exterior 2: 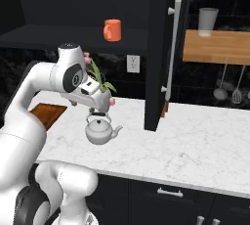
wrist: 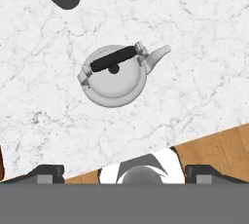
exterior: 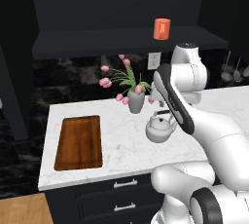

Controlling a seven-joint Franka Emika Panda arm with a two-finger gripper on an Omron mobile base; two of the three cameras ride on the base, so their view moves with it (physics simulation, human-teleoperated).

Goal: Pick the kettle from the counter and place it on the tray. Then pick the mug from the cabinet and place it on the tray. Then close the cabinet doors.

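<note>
The silver-grey kettle (exterior: pixel 160 129) (exterior 2: pixel 101 131) stands upright on the white marble counter (exterior: pixel 121 152), right of the vase. In the hand view the kettle (wrist: pixel 114 74) lies straight below, its dark handle across the top and its spout to the right. My gripper (wrist: pixel 125 172) hangs open a little above the handle, apart from it, with nothing between its fingertips (wrist: pixel 48 172). The reddish-brown tray (exterior: pixel 79 141) (exterior 2: pixel 49 113) lies bare on the counter's left part. The orange mug (exterior: pixel 162 28) (exterior 2: pixel 112 30) stands on the shelf of the open black cabinet (exterior: pixel 97 40).
A grey vase of pink flowers (exterior: pixel 136 100) stands just behind and left of the kettle. An open cabinet door (exterior 2: pixel 158 48) with a silver bar handle juts over the counter to the right. Further right are a wooden shelf with a glass (exterior 2: pixel 208 22) and hanging utensils (exterior 2: pixel 220 92).
</note>
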